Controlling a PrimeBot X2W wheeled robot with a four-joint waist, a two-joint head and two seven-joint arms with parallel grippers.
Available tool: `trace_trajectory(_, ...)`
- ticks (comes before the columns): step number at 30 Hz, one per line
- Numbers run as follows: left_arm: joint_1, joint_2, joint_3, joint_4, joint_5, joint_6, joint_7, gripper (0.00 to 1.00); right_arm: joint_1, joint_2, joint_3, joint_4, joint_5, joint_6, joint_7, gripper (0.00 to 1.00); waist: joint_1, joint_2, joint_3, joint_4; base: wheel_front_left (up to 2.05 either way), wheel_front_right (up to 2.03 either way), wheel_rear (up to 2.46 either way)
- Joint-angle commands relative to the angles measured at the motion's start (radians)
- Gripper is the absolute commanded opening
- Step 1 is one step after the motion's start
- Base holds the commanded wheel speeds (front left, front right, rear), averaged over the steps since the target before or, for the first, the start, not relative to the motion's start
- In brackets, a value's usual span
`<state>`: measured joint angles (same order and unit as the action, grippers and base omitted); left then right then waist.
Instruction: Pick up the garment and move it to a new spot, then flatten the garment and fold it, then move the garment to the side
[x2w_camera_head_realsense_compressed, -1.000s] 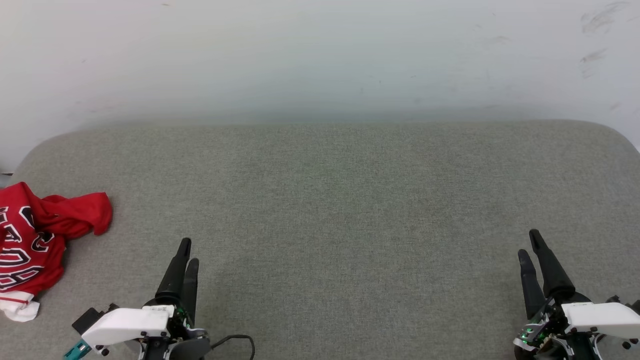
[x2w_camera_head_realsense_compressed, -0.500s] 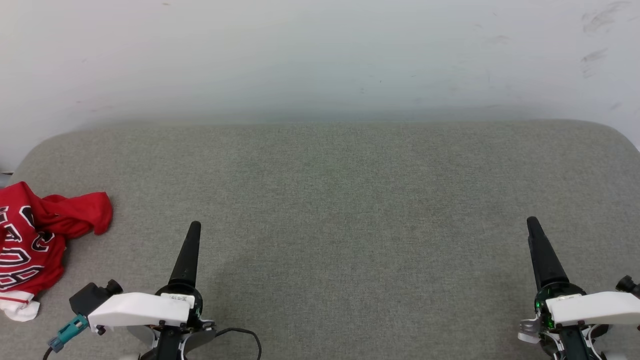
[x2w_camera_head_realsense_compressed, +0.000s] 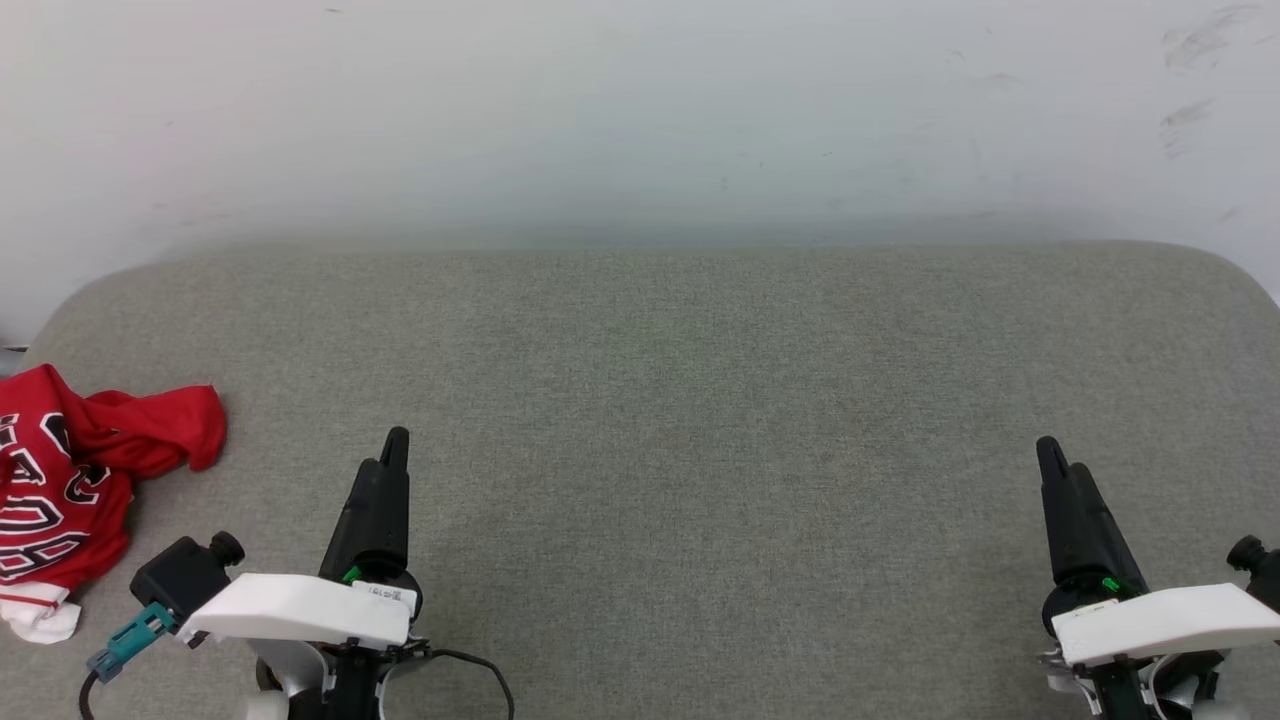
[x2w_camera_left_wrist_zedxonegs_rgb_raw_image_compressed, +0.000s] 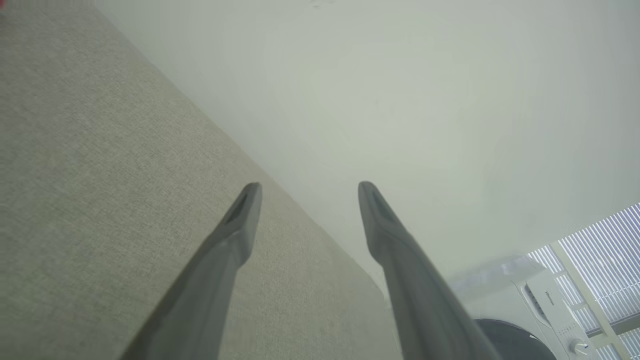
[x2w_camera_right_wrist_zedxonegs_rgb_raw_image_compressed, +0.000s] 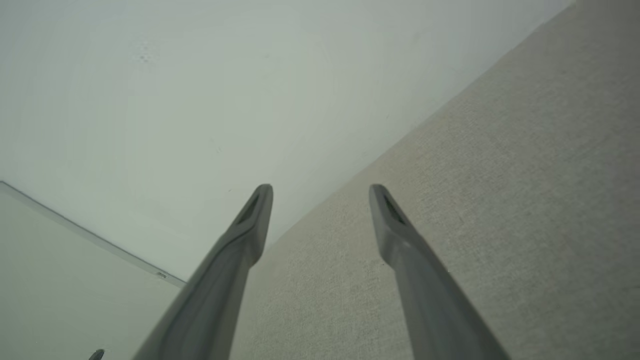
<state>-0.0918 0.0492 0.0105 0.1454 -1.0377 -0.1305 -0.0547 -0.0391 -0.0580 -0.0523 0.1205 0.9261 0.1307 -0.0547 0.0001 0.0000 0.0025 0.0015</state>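
- Nearest, at the lower left of the head view, the left gripper (x2w_camera_head_realsense_compressed: 385, 455) points up over a grey fabric surface (x2w_camera_head_realsense_compressed: 640, 400). A black camera block (x2w_camera_head_realsense_compressed: 185, 575) and a teal plug (x2w_camera_head_realsense_compressed: 130, 640) sit beside its white wrist housing.
- In the left wrist view its two dark fingers (x2w_camera_left_wrist_zedxonegs_rgb_raw_image_compressed: 235, 240) stand wide apart with nothing between them.
- At the lower right of the head view, the right gripper (x2w_camera_head_realsense_compressed: 1058, 460) points up the same way, well apart from the left one.
- The right wrist view shows its fingers (x2w_camera_right_wrist_zedxonegs_rgb_raw_image_compressed: 400, 240) spread just as wide, holding nothing.
- The garment (x2w_camera_head_realsense_compressed: 70, 470), a red jersey shirt, lies crumpled at the surface's left edge, to the left of the left gripper and apart from it. Black, white-outlined characters face up, and a white sleeve end (x2w_camera_head_realsense_compressed: 40, 615) sticks out on its near side.
- Farther on, the fabric surface runs to a rounded far edge against a pale wall (x2w_camera_head_realsense_compressed: 640, 120).
- Past the surface's end, the left wrist view shows a white appliance with a knob (x2w_camera_left_wrist_zedxonegs_rgb_raw_image_compressed: 550, 300) and slatted blinds (x2w_camera_left_wrist_zedxonegs_rgb_raw_image_compressed: 600, 240).
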Motion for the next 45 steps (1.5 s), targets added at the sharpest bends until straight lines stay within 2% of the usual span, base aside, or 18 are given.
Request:
trace_trajectory(1, -0.014, 0.001, -0.003, -0.021, 0.049, 0.000, -0.012, 1.00, -0.009, -0.001, 0.001, -0.023, -0.055, 0.000, -0.012, 1.00, -0.0001, 0.0000, -0.001, 0.000, 0.00, 0.00, 0.00)
trace_trajectory(21, 0.015, 0.004, -0.009, -0.031, 0.392, 0.000, -0.074, 1.00, 0.011, 0.000, 0.001, -0.085, -0.404, 0.000, -0.007, 1.00, -0.0001, 0.0000, -0.007, 0.003, 0.00, 0.00, 0.00)
trace_trajectory(45, 0.033, 0.012, -0.019, -0.001, 0.665, 0.000, -0.134, 1.00, 0.039, 0.007, -0.019, -0.119, -0.665, 0.000, 0.007, 1.00, -0.0001, 0.0000, -0.019, 0.011, 0.00, 0.00, 0.00)
